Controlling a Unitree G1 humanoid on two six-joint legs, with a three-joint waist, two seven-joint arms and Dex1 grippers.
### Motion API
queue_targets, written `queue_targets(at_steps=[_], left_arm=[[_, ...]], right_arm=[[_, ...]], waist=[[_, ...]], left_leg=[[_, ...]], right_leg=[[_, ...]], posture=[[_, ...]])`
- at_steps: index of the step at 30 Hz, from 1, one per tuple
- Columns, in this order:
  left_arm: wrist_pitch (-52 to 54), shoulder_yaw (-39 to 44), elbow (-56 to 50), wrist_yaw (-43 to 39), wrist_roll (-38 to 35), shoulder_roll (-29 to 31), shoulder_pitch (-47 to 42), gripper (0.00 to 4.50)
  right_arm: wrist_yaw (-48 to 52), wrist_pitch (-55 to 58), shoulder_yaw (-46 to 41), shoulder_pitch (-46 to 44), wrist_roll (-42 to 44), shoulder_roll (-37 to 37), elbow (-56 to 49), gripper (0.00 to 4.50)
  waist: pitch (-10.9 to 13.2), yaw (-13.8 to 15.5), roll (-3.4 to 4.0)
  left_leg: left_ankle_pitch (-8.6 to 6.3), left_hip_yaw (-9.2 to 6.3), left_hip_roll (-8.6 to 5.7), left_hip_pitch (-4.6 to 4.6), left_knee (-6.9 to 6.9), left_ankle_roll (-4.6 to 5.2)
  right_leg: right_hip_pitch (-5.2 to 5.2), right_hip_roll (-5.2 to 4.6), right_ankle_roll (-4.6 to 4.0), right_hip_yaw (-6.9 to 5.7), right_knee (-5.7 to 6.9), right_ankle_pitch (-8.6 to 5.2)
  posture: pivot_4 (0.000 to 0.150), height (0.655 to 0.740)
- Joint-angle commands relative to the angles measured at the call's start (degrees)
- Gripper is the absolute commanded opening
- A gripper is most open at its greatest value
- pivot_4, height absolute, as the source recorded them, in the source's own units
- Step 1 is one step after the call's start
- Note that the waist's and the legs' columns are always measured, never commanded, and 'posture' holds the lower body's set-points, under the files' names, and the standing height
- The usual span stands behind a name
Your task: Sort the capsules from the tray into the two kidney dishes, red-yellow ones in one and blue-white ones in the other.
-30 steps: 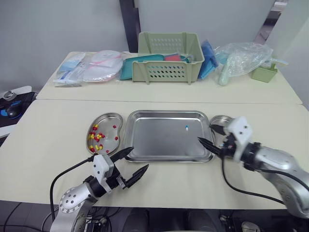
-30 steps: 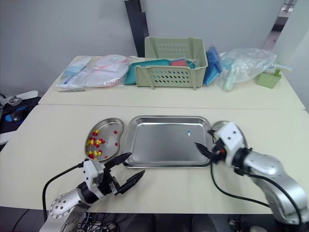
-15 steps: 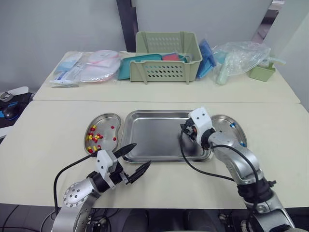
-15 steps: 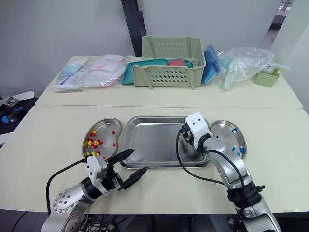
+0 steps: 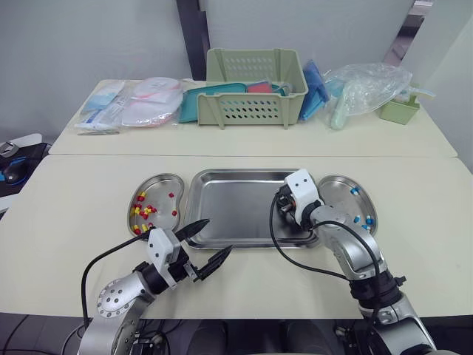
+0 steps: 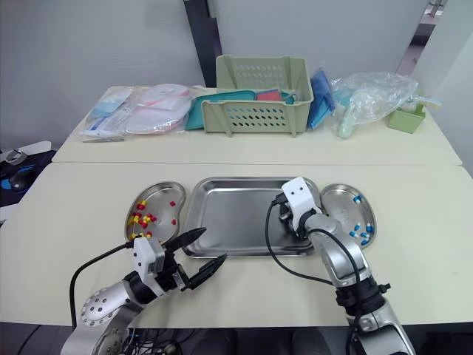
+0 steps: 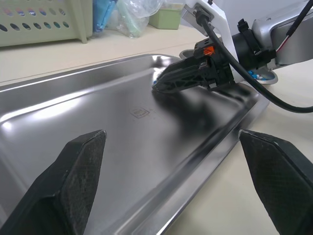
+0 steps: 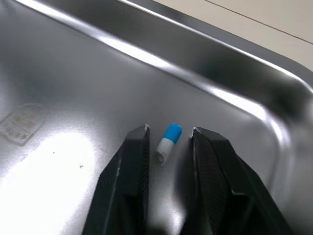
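Nearly done: one blue-white capsule (image 8: 168,143) left on tray (image 5: 222,225), right tool (image 8: 169,131) straddling it, fingers apart. Red-yellows (image 5: 145,213) in left kidney dish (image 5: 176,188), blue-whites (image 5: 358,220) in right kidney dish (image 5: 337,184). Left tool (image 5: 219,234) wide apart, idle

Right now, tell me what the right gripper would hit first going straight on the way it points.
The blue-white capsule, which lies just ahead within the open right gripper; the tray floor under it would likely come next, though depth is hard to judge.

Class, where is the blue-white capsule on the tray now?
In the right wrist view, the capsule lies on the tray's right side, between the right gripper's open fingers.
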Motion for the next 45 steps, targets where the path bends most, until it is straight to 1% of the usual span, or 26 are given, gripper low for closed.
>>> queue_targets(at_steps=[1,4,9,13,17,21,24,27,33,35,40,45], left_arm=[[-0.57,0.28,-2.34,-0.10,-0.40,0.41,0.25,4.50],[-0.59,0.30,-2.30,-0.12,-0.33,0.46,0.29,4.50],[-0.83,0.50,-2.16,-0.45,-0.36,0.69,0.47,4.50],[-1.90,-0.40,-1.50,-3.42,-0.19,2.12,-0.11,4.50],[-3.27,-1.91,-0.79,-8.08,-0.37,4.00,-0.78,4.50],[-4.61,-2.95,0.52,-11.65,-0.74,4.87,-2.57,4.50],[-6.48,-3.88,2.02,-14.19,-0.20,5.02,-4.24,4.50],[-7.54,-4.55,3.28,-15.09,-0.13,4.37,-5.14,4.50],[-9.07,-5.48,4.48,-16.15,-0.09,4.06,-5.53,4.50],[-9.71,-5.58,4.89,-16.39,-0.08,3.99,-5.60,4.50],[-11.05,-5.57,5.75,-17.14,-0.41,3.83,-5.63,4.50],[-11.60,-5.58,6.00,-16.73,-0.92,3.35,-5.86,4.50]], right_arm=[[1.33,1.13,-0.78,0.30,0.72,0.30,0.15,0.65],[2.94,0.02,0.11,-0.49,0.04,-0.58,-0.23,0.01],[5.32,-0.74,-0.67,-0.96,0.73,-1.62,-3.91,0.01],[7.98,1.05,-3.88,0.92,2.47,-5.04,-12.47,0.01],[10.26,3.95,-9.36,4.37,4.86,-9.95,-20.13,0.01],[12.57,6.27,-17.40,9.36,7.21,-15.48,-25.66,0.01],[13.64,7.58,-22.58,13.52,8.22,-18.83,-27.15,0.01],[13.73,8.39,-25.29,16.77,8.56,-20.90,-27.46,0.01],[12.41,10.61,-27.17,18.37,9.94,-20.55,-27.34,0.01],[12.01,10.86,-27.52,18.50,10.44,-20.19,-27.28,0.72],[12.25,9.35,-28.89,19.12,11.65,-20.08,-27.17,1.95],[14.00,6.93,-30.74,20.37,13.11,-20.67,-26.99,3.37]], waist=[[0.00,0.00,0.00],[0.00,-0.17,0.00],[0.00,-0.34,0.01],[0.04,-0.18,0.05],[0.03,0.15,0.05],[0.05,0.50,0.07],[0.05,0.67,0.08],[0.05,0.54,0.08],[0.06,0.49,0.08],[0.05,0.62,0.08],[0.06,0.64,0.08],[0.05,0.69,0.08]], left_leg=[[0.00,0.00,0.00,0.00,0.00,0.00],[0.00,0.00,0.00,0.01,0.00,0.00],[0.00,0.00,0.00,0.00,-0.01,0.00],[0.00,0.00,0.00,-0.06,-0.01,0.00],[0.00,-0.01,-0.01,-0.09,-0.02,0.00],[-0.01,0.00,-0.01,-0.09,-0.02,0.01],[-0.01,0.02,-0.01,-0.08,-0.02,0.01],[-0.01,0.05,0.00,-0.08,-0.03,0.01],[-0.01,0.06,0.00,-0.07,-0.03,0.02],[-0.01,0.06,-0.01,-0.07,-0.03,0.01],[-0.01,0.06,-0.01,-0.07,-0.03,0.02],[-0.01,0.06,-0.01,-0.07,-0.03,0.02]], right_leg=[[0.00,0.00,0.00,0.00,0.00,0.00],[0.00,0.00,0.00,0.00,0.00,0.00],[0.00,0.00,0.00,0.00,0.00,0.00],[-0.03,0.00,0.00,0.00,-0.03,0.00],[-0.02,-0.01,0.00,-0.02,-0.07,0.00],[-0.01,-0.01,0.00,-0.02,-0.08,0.00],[0.00,0.00,0.00,-0.01,-0.07,0.00],[-0.01,0.00,0.00,0.02,-0.08,0.00],[-0.01,0.00,0.00,0.04,-0.06,0.00],[0.00,0.00,0.00,0.03,-0.07,0.00],[0.00,0.00,0.00,0.03,-0.07,0.00],[0.00,0.00,0.00,0.03,-0.08,0.00]], posture=[[0.150,0.7400],[0.150,0.7400],[0.150,0.7400],[0.150,0.7400],[0.150,0.7400],[0.150,0.7400],[0.150,0.7400],[0.150,0.7400],[0.150,0.7400],[0.150,0.7400],[0.150,0.7400],[0.150,0.7400]])
